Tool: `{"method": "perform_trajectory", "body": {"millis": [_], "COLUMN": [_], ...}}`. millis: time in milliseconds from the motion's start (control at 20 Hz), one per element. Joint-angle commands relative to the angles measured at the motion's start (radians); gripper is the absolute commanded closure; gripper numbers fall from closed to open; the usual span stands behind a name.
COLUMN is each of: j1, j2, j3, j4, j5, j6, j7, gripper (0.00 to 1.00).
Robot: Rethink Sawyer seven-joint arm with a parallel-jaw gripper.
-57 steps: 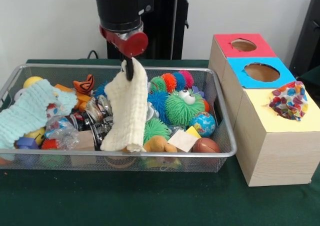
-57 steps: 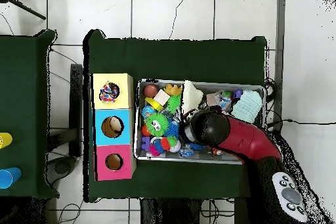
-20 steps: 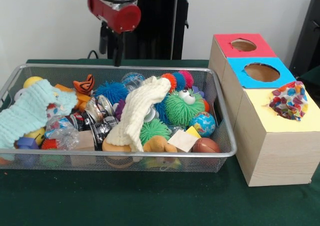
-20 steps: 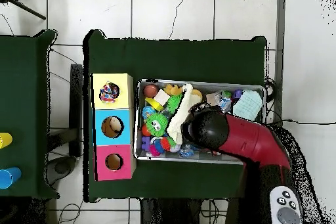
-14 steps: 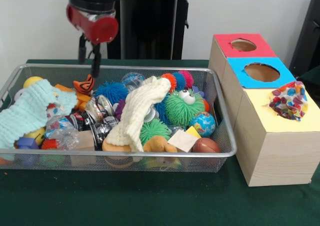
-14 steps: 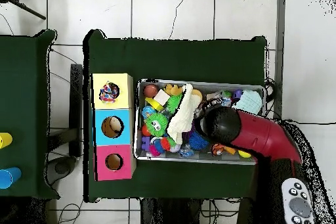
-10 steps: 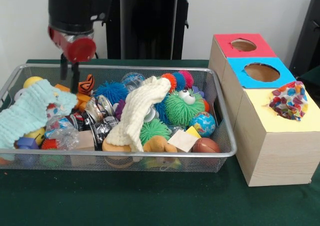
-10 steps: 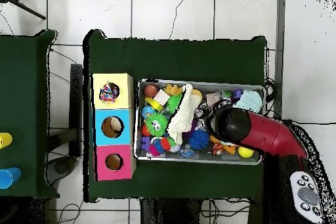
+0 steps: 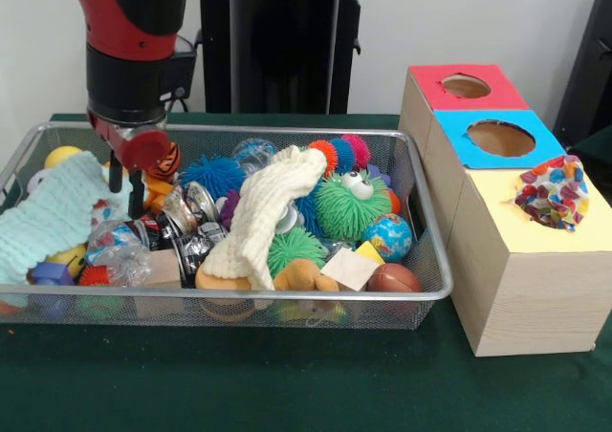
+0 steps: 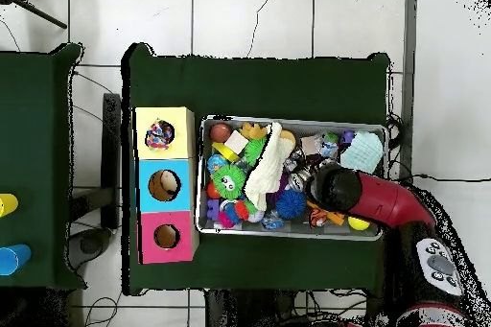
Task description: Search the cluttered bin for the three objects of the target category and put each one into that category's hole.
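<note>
Cream cloth (image 9: 266, 212) lies draped over the toys in the middle of the wire bin (image 9: 421, 303), not in the gripper. At about 9 o'clock from it in the front view, the gripper (image 9: 124, 191) hangs low into the bin beside the pale blue cloth (image 9: 53, 217); its two fingers stand fully apart, holding nothing I can see. A patterned cloth (image 9: 553, 193) sits in the yellow box's hole (image 9: 535, 224), at 3 o'clock from the bin.
</note>
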Motion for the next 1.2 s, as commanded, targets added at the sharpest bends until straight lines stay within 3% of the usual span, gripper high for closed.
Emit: {"method": "perform_trajectory", "body": {"millis": [50,300,550,800,1000,1200], "j1": [-0.001,-0.005,-0.005,-0.018,0.005,-0.025], "j2": [0.046,0.038,0.069,0.044,0.062,0.093], "j3": [0.054,0.066,0.046,0.035,-0.065,-0.058], "j4": [-0.036,-0.051,-0.091,-0.115,-0.203,-0.251], "j5": [-0.051,-0.040,-0.059,-0.077,-0.139,-0.188], "j6": [-0.016,0.044,0.013,0.037,0.042,-0.004], "j7": [-0.028,-0.050,-0.047,-0.081,-0.067,-0.090], "gripper": [0.00,0.00,0.00,0.00,0.00,0.00]}}
